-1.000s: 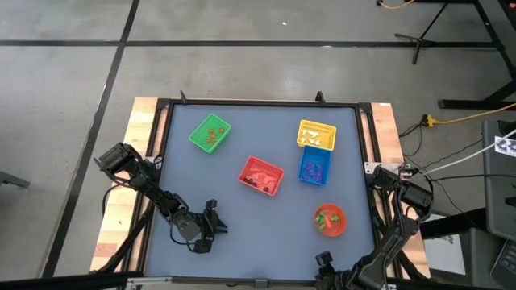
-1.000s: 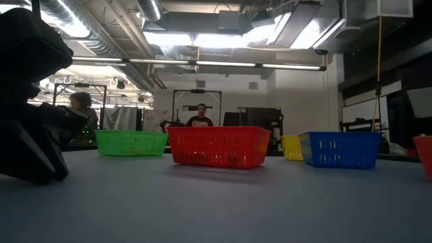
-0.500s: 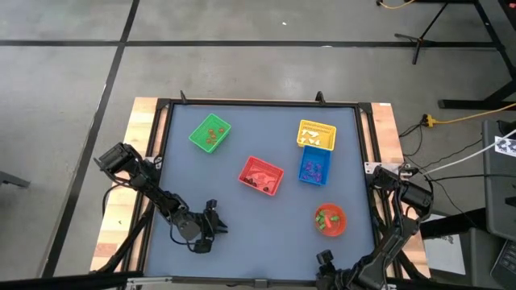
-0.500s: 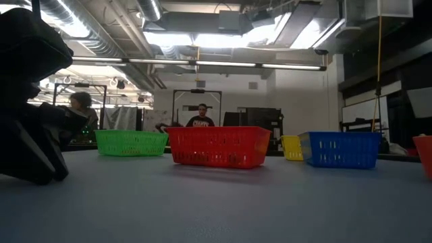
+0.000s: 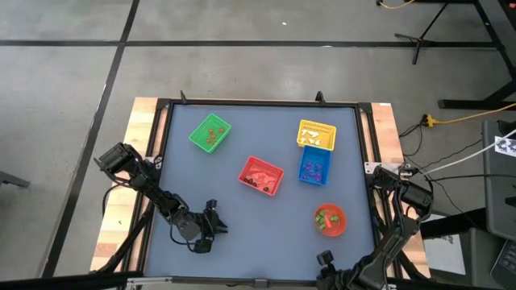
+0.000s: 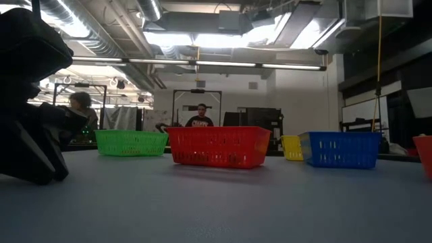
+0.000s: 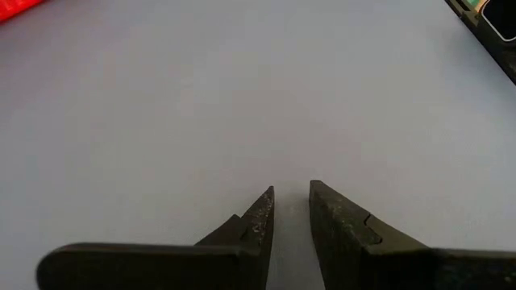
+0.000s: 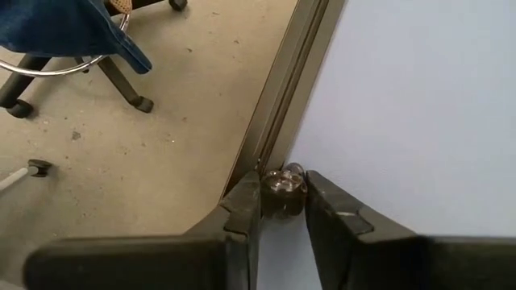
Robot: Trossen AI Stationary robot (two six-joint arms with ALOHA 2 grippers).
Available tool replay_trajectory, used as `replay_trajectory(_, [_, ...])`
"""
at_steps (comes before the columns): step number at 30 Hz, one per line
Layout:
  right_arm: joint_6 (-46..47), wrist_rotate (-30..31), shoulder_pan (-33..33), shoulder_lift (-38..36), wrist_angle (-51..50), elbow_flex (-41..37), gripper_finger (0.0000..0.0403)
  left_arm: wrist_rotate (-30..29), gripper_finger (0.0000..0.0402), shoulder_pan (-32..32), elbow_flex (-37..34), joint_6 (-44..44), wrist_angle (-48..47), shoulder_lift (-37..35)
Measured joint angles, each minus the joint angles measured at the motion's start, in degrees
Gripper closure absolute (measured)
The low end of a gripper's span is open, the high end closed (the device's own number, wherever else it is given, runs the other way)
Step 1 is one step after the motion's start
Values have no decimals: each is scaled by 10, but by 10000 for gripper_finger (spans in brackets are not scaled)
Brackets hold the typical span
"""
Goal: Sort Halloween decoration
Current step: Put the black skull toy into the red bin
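- I see my right hand point(image 8: 282, 211) low at the table's point(image 8: 419, 97) near edge, clenched on a small dark trinket point(image 8: 283, 192).
- My left hand point(image 7: 291, 211) hovers over bare table, fingers nearly together, grasping nothing.

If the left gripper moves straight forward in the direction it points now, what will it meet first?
Probably nothing close. The left gripper points across bare table; no trinket lies ahead. Only an edge of the red basket shows, well off its line. Depth is hard to judge.
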Motion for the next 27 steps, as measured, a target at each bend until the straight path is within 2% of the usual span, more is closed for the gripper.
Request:
replay_trajectory(7, [0, -2, -5, 0, 2, 0, 319, 0, 337, 0, 0, 0, 0, 0])
replay_trajectory(14, [-18, 8, -38, 0, -8, 19, 323, 1, 337, 0, 0, 1, 2, 0])
replay_trajectory(19, [-92, 47, -77, 0, -4, 46, 323, 1, 337, 0, 0, 1, 2, 0])
replay_trajectory(27, [-286, 99, -177, 0, -1, 100, 323, 1, 337, 0, 0, 1, 2, 0])
